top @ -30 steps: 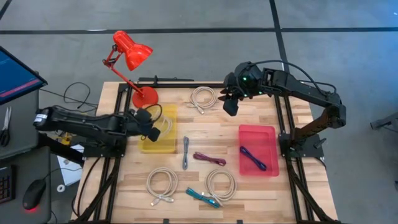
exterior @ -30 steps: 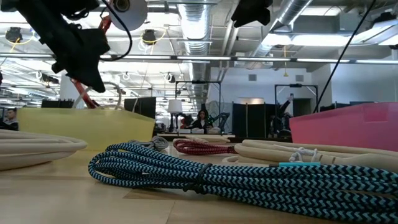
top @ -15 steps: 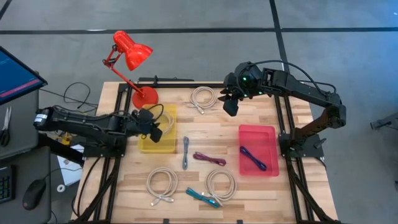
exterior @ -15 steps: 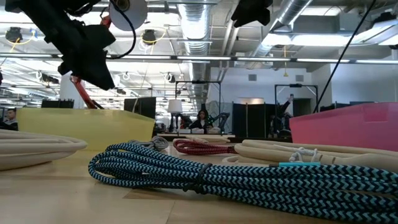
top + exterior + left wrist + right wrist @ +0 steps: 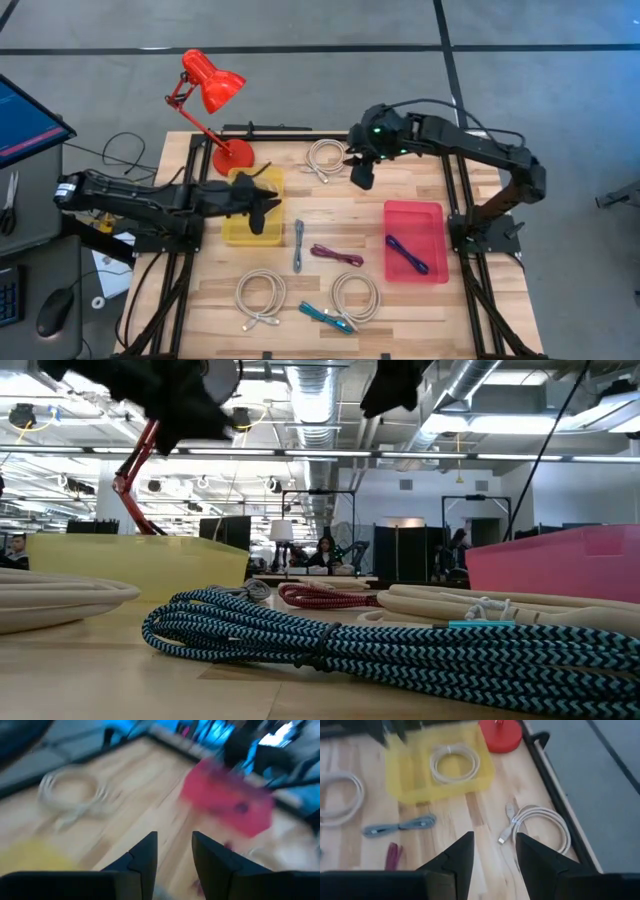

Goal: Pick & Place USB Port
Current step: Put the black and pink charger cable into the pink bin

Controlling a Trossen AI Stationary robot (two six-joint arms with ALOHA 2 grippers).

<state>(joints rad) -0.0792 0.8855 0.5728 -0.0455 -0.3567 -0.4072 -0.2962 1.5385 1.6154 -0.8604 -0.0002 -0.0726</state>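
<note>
Several coiled USB cables lie on the wooden table: a white coil (image 5: 325, 157) near the far edge, a grey one (image 5: 298, 245), a maroon one (image 5: 336, 255), two white coils (image 5: 260, 297) (image 5: 355, 295) and a teal one (image 5: 325, 317) near the front. The yellow bin (image 5: 240, 230) holds a white coil (image 5: 452, 762); the pink bin (image 5: 415, 215) holds a purple cable (image 5: 407, 255). My left gripper (image 5: 262, 212) hangs open and empty over the yellow bin's right edge. My right gripper (image 5: 362, 175) is open and empty just right of the far white coil (image 5: 540, 827).
A red desk lamp (image 5: 210, 90) stands at the table's far left corner, its base (image 5: 500, 730) beside the yellow bin. Black frame rails run along the table's sides. Bare wood shows between the two bins and in the middle of the table.
My left gripper has swung quickly toward the table's right, across the yellow bin to its right edge, and has risen in the low view. My right gripper has shifted a little toward the table's left, nearer the far white coil. The white coil has gone down into the yellow bin; no other cable has moved.
</note>
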